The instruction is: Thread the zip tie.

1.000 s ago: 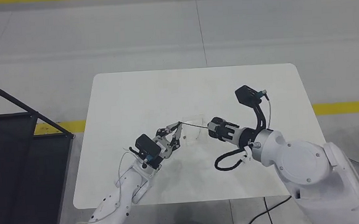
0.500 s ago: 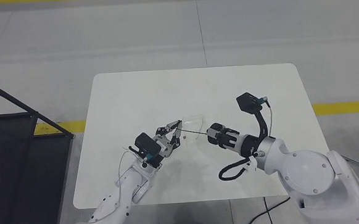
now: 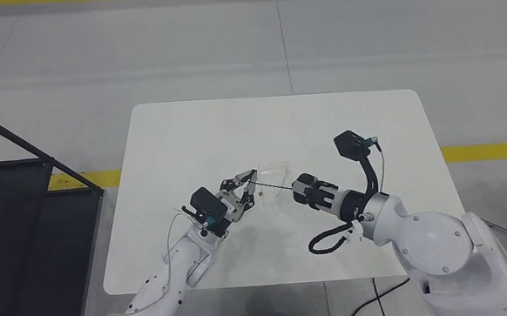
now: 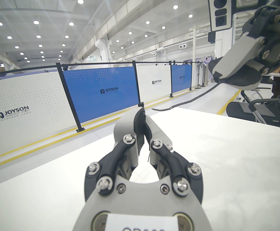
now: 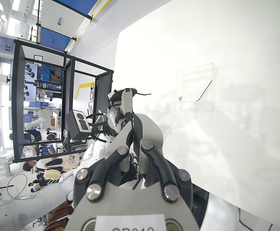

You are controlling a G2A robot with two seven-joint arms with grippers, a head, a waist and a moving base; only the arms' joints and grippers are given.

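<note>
While the zip tie (image 3: 273,186) stretches above the tabletop's (image 3: 365,125) middle | left jaws closed tight, one end free beside them | right jaws clamped on the other end | no loop visible; threading seemingly not yet done.

The right gripper (image 5: 133,119) holds its fingers pressed together, black pads meeting, over the white table (image 5: 218,32). Just beyond its tips is the left gripper (image 5: 128,91), also closed, with a thin black zip tie (image 5: 143,94) jutting out sideways at its fingertips. A black camera box (image 5: 78,124) sits on that arm's wrist. Farther out on the table a clear square sheet (image 5: 192,74) lies flat, with a thin curved black strip (image 5: 204,93) near one of its edges. Beyond the table's rounded corner a black metal frame (image 5: 69,87) stands on the floor
</note>
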